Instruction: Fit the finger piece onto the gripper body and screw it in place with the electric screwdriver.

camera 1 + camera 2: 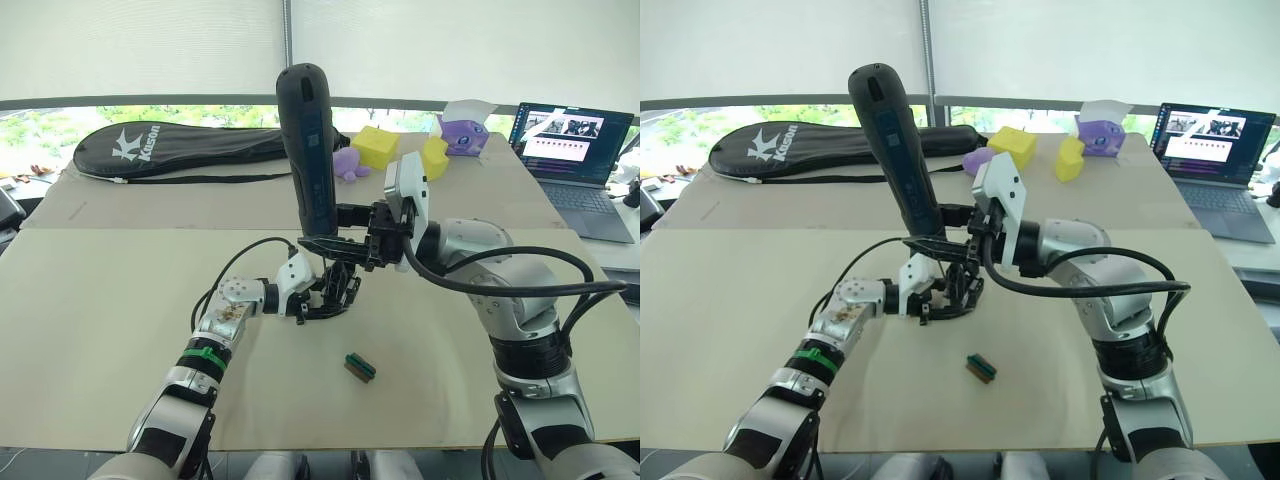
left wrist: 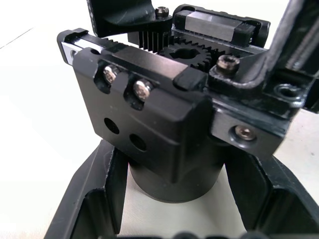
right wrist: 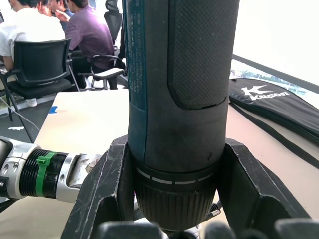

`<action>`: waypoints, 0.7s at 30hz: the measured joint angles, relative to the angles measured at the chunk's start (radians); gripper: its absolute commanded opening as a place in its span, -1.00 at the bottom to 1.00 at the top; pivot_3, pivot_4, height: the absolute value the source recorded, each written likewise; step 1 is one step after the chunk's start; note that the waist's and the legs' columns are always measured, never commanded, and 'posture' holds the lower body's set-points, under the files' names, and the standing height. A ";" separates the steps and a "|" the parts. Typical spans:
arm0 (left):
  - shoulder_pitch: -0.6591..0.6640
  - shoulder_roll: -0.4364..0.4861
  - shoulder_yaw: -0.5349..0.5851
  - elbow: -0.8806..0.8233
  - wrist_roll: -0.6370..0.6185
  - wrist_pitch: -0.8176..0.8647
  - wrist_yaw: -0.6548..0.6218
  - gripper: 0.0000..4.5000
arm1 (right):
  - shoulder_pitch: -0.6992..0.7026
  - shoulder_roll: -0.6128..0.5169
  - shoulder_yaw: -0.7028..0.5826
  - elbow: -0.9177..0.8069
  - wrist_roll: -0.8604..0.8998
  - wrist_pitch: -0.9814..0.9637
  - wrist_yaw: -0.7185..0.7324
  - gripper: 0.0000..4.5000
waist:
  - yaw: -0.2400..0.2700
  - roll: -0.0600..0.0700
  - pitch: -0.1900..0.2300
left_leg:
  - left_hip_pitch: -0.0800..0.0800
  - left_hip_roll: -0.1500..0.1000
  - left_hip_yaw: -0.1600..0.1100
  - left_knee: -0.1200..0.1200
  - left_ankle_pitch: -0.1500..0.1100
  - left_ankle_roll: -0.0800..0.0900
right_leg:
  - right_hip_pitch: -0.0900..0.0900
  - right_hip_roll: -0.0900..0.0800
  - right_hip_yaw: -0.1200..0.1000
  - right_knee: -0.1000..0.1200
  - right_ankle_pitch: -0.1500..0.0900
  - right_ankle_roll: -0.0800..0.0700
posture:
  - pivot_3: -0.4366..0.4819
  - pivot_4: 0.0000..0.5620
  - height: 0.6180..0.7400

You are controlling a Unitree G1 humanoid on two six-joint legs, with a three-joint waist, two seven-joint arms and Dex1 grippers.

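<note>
The electric screwdriver (image 1: 308,140) stands almost upright, bit end down, over the middle of the table. My right gripper (image 1: 340,240) is shut on its lower part, and both fingers (image 3: 104,189) clamp the dark barrel (image 3: 174,99). Just below it, my left gripper (image 1: 325,295) is shut on the gripper body (image 1: 335,285). Up close, the fingers (image 2: 94,199) hold the body's round base (image 2: 169,164) from both sides. Gears and screws show on top. A black piece (image 2: 124,15) on that top may be the finger piece; I cannot tell.
A small green-and-brown block (image 1: 360,367) lies on the table nearer to me. At the back are a black racket bag (image 1: 180,148), yellow blocks (image 1: 375,145), a purple toy (image 1: 462,133) and an open laptop (image 1: 572,140). People sit on chairs (image 3: 50,30) beyond the table.
</note>
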 measured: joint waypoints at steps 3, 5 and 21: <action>0.000 0.000 0.000 0.000 0.000 0.000 0.000 0.02 | 0.000 0.000 0.001 0.000 0.000 0.000 0.000 -0.15 | 0.000 0.000 0.000 | 0.000 0.000 0.000 0.000 0.000 0.000 | 0.000 0.000 0.000 0.000 0.000 0.000 | -0.05 -0.47 1.00; 0.000 0.000 0.000 0.000 0.000 0.000 0.000 0.02 | 0.000 0.002 0.001 0.000 -0.004 -0.001 -0.001 -0.15 | 0.000 0.000 0.000 | 0.000 0.000 0.000 0.000 0.000 0.000 | 0.000 0.000 0.000 0.000 0.000 0.000 | -0.05 -0.47 1.00; 0.000 -0.001 0.000 0.000 0.000 0.000 0.001 0.02 | 0.000 0.015 0.018 0.020 -0.036 -0.012 0.002 -0.15 | 0.000 0.000 0.000 | 0.000 0.000 0.000 0.000 0.000 0.000 | 0.000 0.000 0.000 0.000 0.000 0.000 | -0.05 -0.47 1.00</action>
